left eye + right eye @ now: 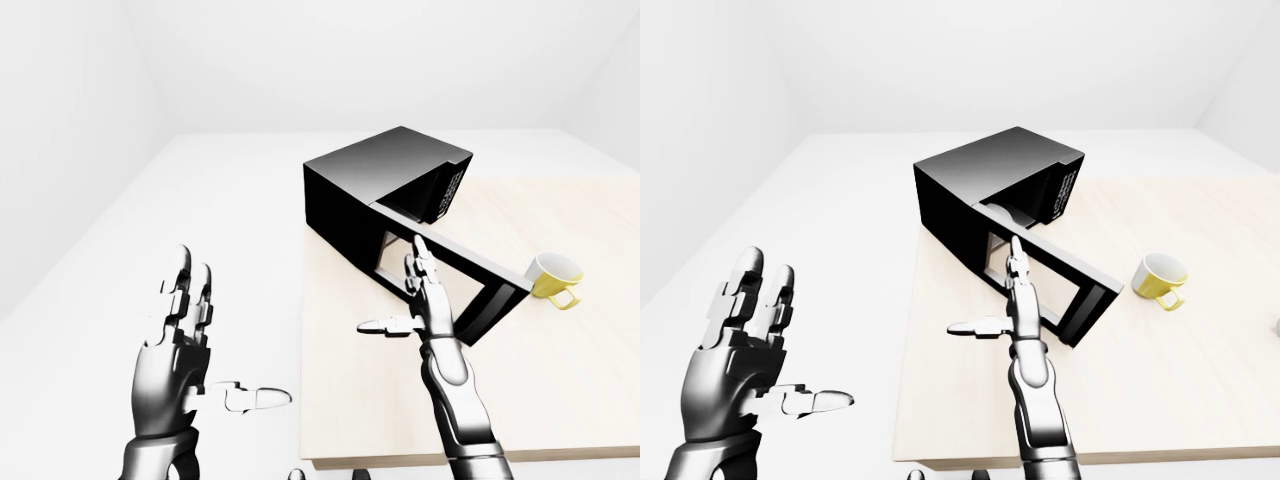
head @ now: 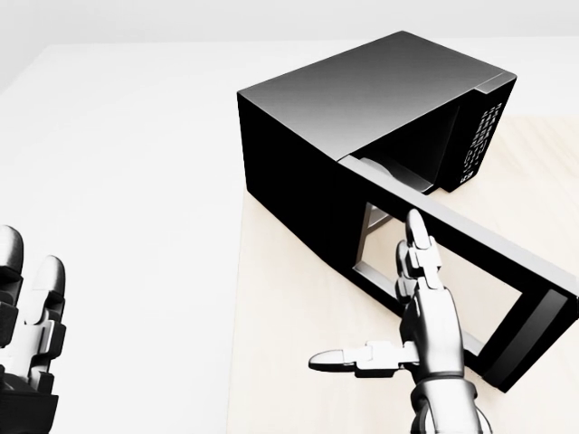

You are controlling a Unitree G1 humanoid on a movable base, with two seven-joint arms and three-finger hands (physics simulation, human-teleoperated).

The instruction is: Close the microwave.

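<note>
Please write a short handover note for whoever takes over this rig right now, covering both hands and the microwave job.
Right hand: open, fingers extended flat, raised against the outer face of the microwave door; contact cannot be confirmed.
Left hand: open, holding nothing, off to the left beyond the table edge.
Microwave: on the table, door swung wide open toward the right of the head view.
Yellow mug: on the table beside the door's free end.
Done: hand positioned at the door.
Left: push the door shut.

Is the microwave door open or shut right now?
Open. The microwave has its door swung out over the table, with the cavity showing behind it. The right hand reaches toward the door, fingers spread.
</note>
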